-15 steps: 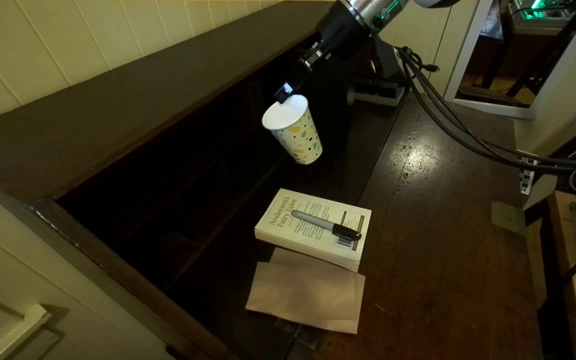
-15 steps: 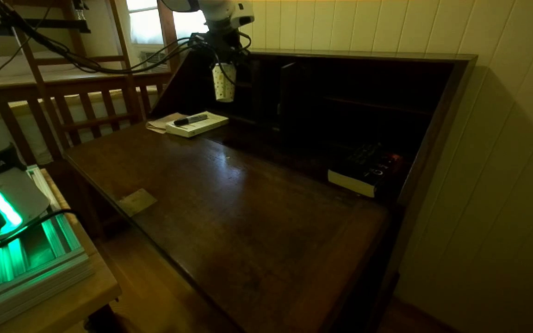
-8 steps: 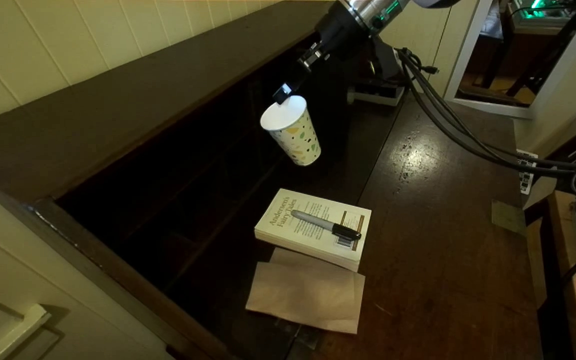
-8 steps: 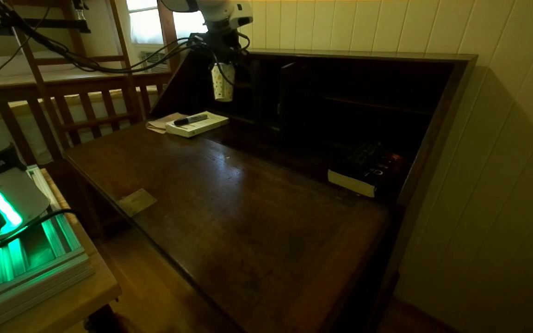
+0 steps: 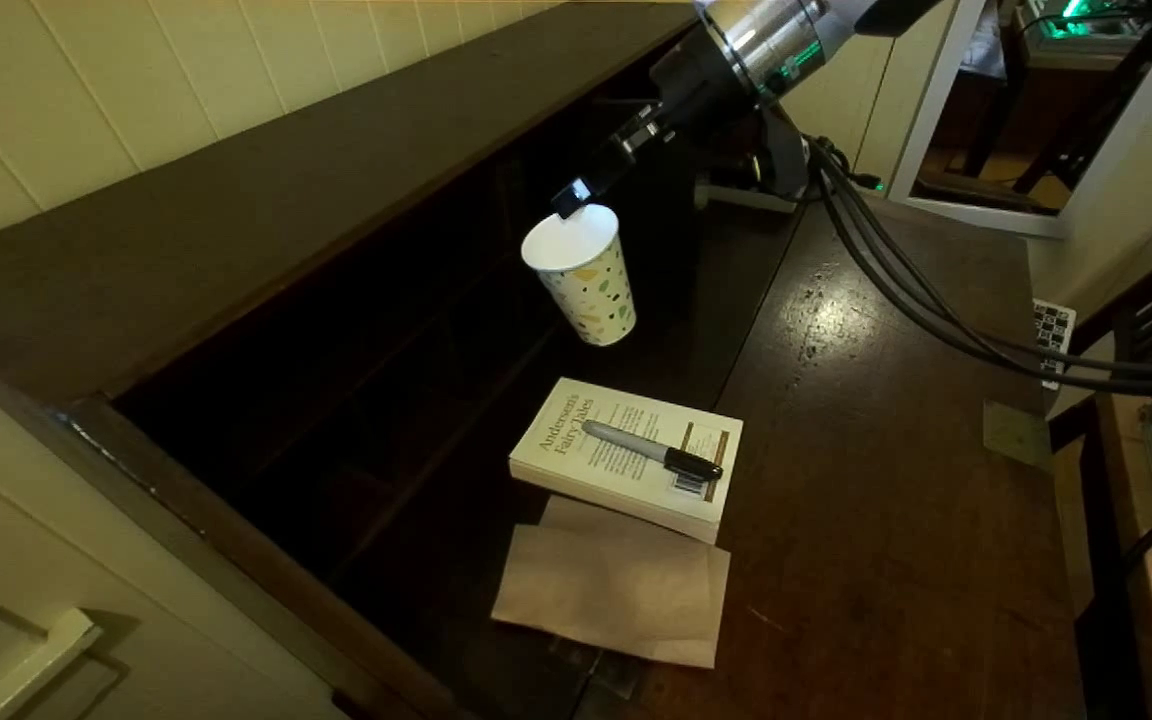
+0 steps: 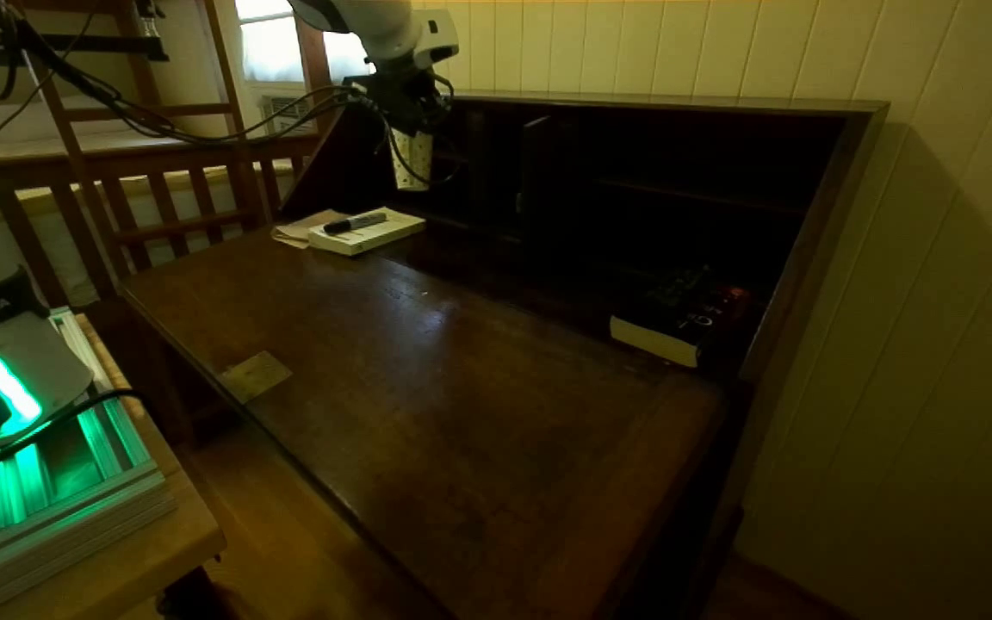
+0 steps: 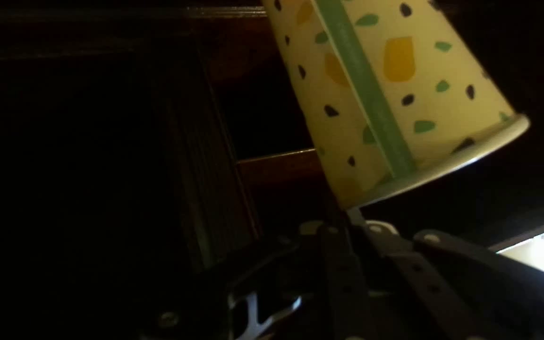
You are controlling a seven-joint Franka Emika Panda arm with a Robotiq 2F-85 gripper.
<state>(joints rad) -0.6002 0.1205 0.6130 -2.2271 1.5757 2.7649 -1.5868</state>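
Fingers [image 5: 570,199] clenched on the rim of a speckled paper cup [image 5: 593,300], held aloft above the counter [image 5: 876,490], near the book [image 5: 616,466]. Step, as judged: carrying. Next move appears to call for steady, level lowering before release.

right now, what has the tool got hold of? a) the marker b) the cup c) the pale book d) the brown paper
b, since the tool is shut on the rim of the cup, which hangs in the air, while the marker lies on top of the pale book.
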